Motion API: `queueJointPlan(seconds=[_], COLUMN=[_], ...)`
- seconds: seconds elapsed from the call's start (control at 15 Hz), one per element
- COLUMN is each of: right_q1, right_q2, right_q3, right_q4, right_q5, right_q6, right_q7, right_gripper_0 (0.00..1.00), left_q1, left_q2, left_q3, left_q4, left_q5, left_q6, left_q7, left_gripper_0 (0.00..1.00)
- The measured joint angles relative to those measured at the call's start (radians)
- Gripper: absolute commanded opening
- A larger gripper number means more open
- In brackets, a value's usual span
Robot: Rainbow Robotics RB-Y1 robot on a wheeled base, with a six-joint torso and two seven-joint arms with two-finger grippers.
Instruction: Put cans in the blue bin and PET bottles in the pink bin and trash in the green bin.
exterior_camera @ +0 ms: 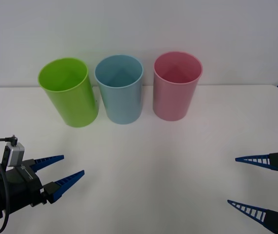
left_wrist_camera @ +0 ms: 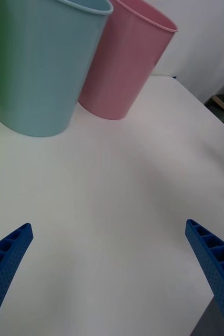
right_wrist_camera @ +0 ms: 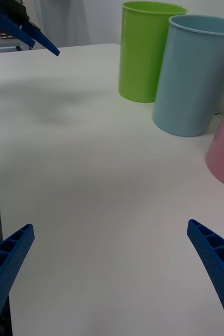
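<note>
The green bin (exterior_camera: 69, 92), the blue bin (exterior_camera: 120, 89) and the pink bin (exterior_camera: 176, 86) stand upright in a row at the far side of the white surface (exterior_camera: 148, 161), green on the robot's left, blue in the middle, pink on the right — green and blue nearly touching, pink a little apart. No can, bottle or scrap of trash is lying anywhere I can make out. The left tool (exterior_camera: 60, 176) hovers well above the surface at the near left, fingers spread wide, gripping nothing. The right tool (exterior_camera: 248, 186) sits at the near right, fingers splayed just as far, also empty. What could go sour from here? Those bins look light and tall, so I'd judge a wide-open finger sweeping in could clip a rim and tip one over. The green and blue mouths sit so close that a drop aimed slightly off might land in the wrong bin.
</note>
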Motion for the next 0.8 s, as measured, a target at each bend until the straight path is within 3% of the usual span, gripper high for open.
queueJointPlan(seconds=[0.8], right_q1=[0.023], right_q2=[0.000], right_q3=[0.004], right_q4=[-0.001], right_q5=[0.075], right_q6=[-0.027], right_q7=[0.003], right_gripper_0=[1.00], left_q1=[0.000], left_q2=[0.000], left_q3=[0.000], left_q4=[0.000], left_q5=[0.000], left_q6=[0.000], left_q7=[0.000], left_gripper_0=[1.00])
